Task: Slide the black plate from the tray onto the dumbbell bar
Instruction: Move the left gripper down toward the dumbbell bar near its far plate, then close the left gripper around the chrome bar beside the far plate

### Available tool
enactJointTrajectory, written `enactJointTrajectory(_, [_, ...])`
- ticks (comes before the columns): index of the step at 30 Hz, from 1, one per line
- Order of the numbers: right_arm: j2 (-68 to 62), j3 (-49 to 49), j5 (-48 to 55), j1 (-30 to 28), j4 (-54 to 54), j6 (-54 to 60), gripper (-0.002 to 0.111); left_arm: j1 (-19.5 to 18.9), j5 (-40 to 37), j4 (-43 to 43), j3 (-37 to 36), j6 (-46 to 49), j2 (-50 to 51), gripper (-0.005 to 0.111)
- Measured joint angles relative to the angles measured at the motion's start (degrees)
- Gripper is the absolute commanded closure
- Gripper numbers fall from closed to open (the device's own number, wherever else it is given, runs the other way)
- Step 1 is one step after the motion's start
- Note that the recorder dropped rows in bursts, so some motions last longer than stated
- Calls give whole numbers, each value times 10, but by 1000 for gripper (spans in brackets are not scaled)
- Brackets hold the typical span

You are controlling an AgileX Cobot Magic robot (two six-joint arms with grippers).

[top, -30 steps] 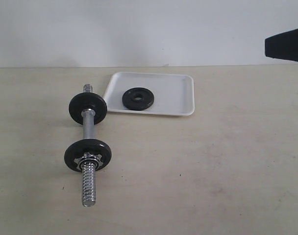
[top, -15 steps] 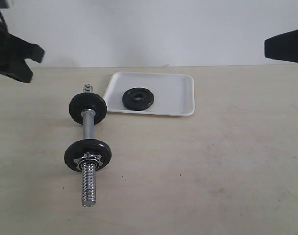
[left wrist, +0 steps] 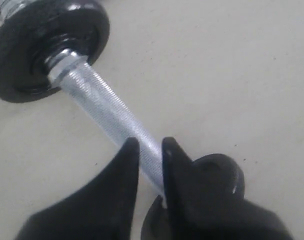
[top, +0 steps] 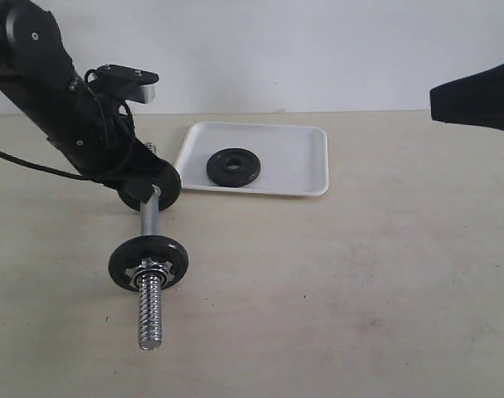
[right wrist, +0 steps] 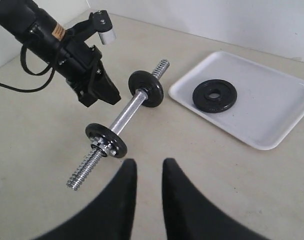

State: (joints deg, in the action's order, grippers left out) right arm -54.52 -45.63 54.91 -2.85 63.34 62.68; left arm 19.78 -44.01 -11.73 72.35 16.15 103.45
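One dumbbell bar: chrome, lying on the beige table, its length running near to far, with the bare threaded end nearest.
Star nut: chrome, on the thread, against the near disc.
Near disc: black, upright on the bar.
Left gripper: low over the knurled shaft beyond the near disc. Its fingers are parted by a narrow gap and grasp nothing. They do not touch the bar.
Far disc: black, on the bar, partly hidden behind the left arm.
Tray: white, on the table beyond and to the right of the bar.
Black plate: lying flat in the tray's left half, apart from the bar.
Right gripper: raised at the far right, well apart from everything. Its fingers are slightly parted and empty.
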Motion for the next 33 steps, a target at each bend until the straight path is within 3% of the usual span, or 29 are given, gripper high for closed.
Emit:
enactJointTrajectory(4, [0,0,3,0,0,0,60,1,26,-48,0,39,0,38])
enactJointTrajectory(6, [0,0,3,0,0,-2,60,1,29,-55,0,42,0,29])
enactJointTrajectory(9, [0,0,3,0,0,-3,60,1,29,-49,0,8,0,30])
enactJointTrajectory(19, [0,0,-2,0,0,-6,60,1,29,99,1,-270,18,31])
enactJointTrajectory(33, [0,0,-2,0,0,-9,60,1,104,99,2,-311,104,32])
